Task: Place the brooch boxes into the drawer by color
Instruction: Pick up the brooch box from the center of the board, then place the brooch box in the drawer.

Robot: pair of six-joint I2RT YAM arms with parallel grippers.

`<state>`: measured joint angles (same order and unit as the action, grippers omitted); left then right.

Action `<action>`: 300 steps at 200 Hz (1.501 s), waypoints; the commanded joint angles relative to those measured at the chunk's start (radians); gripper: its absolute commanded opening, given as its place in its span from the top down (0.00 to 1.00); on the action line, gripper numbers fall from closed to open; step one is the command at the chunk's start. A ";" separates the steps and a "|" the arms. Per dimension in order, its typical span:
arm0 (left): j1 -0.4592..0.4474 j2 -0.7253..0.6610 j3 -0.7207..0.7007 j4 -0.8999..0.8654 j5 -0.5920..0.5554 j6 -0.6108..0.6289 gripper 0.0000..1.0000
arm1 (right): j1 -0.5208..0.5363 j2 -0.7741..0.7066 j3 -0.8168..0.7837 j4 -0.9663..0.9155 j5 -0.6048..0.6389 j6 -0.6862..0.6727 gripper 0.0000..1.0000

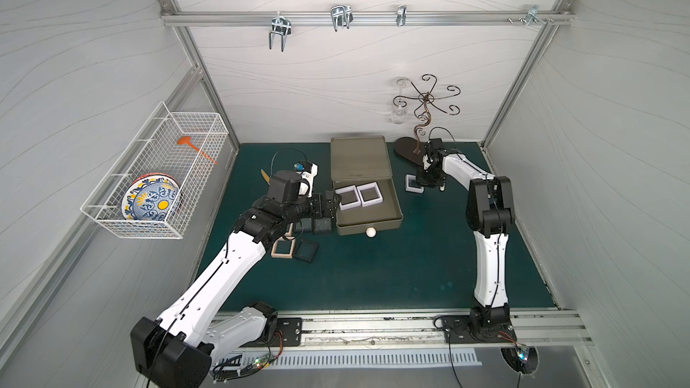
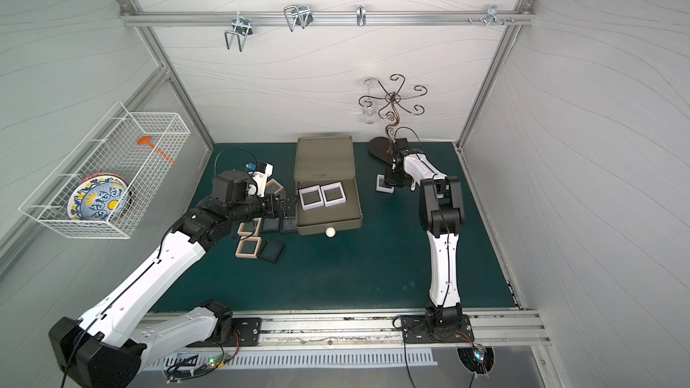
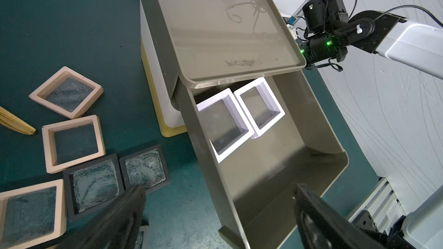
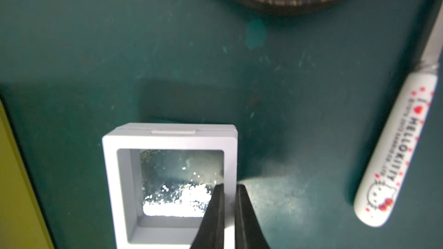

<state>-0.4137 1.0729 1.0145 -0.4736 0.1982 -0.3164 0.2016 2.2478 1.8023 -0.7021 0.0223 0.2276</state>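
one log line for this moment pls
right hand: shut on white box rim | left hand: open, empty, by drawer | drawer: open, two white boxes inside

In both top views the left arm (image 1: 239,259) hides parts of several brooch boxes (image 1: 283,250). The right wrist view's edge cuts off the white brooch box (image 4: 124,188); the utensil's (image 4: 395,154) print blurs.
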 commanded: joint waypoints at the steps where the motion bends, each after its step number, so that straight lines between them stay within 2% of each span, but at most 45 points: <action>1: -0.004 -0.017 0.026 0.031 -0.013 0.014 0.00 | 0.003 -0.116 -0.051 0.017 -0.008 0.004 0.98; 74: -0.004 -0.020 0.024 0.029 -0.062 0.008 0.00 | 0.020 -0.581 -0.255 0.143 -0.084 -0.016 1.00; 101: -0.002 -0.019 0.022 0.024 -0.091 -0.009 0.01 | 0.076 -0.721 -0.294 0.142 -0.105 -0.040 0.99; 128: 0.000 -0.009 0.030 0.009 -0.128 -0.024 0.00 | 0.172 -0.795 -0.296 0.099 -0.126 -0.061 0.99; 164: 0.015 0.009 0.049 -0.028 -0.178 -0.047 0.00 | 0.348 -0.831 -0.325 0.042 -0.065 -0.080 0.99; 204: 0.041 0.016 0.051 -0.036 -0.200 -0.075 0.00 | 0.506 -0.821 -0.369 0.025 -0.025 -0.038 0.99; 300: 0.046 0.015 0.048 -0.031 -0.189 -0.077 0.00 | 0.596 -0.731 -0.372 -0.056 0.029 0.035 0.96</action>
<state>-0.3737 1.0855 1.0172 -0.5266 0.0109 -0.3866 0.7734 1.5040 1.4273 -0.7071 0.0257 0.2409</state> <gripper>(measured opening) 0.996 0.098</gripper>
